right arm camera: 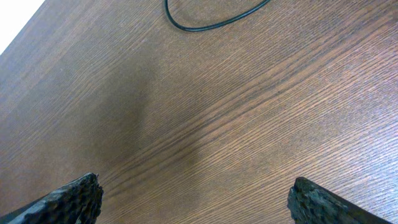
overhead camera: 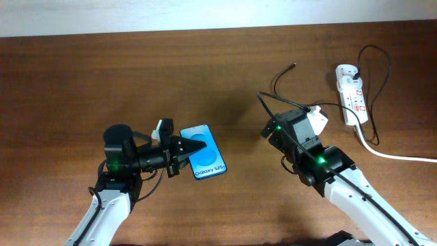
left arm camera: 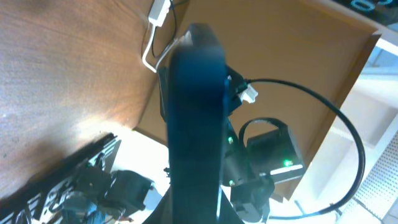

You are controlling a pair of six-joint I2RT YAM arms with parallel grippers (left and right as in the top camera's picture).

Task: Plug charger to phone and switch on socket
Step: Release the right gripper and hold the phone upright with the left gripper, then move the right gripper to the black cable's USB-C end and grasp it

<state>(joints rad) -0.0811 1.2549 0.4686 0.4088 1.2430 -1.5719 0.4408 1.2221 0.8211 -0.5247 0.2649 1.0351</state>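
The phone (overhead camera: 205, 152), blue screen up with "Galaxy S25" text, is left of the table's middle. My left gripper (overhead camera: 179, 156) is shut on its left end; in the left wrist view the phone (left arm camera: 196, 124) shows edge-on between the jaws. The charger's thin black cable (overhead camera: 273, 85) loops from its small connector tip (overhead camera: 293, 65) towards the white socket strip (overhead camera: 352, 96) at the far right. My right gripper (overhead camera: 274, 125) hovers open and empty over bare table just short of the cable loop (right arm camera: 205, 25).
The socket's thick white cord (overhead camera: 403, 157) runs off the right edge. The table's back edge meets a pale wall. Bare wood lies between the phone and the right arm.
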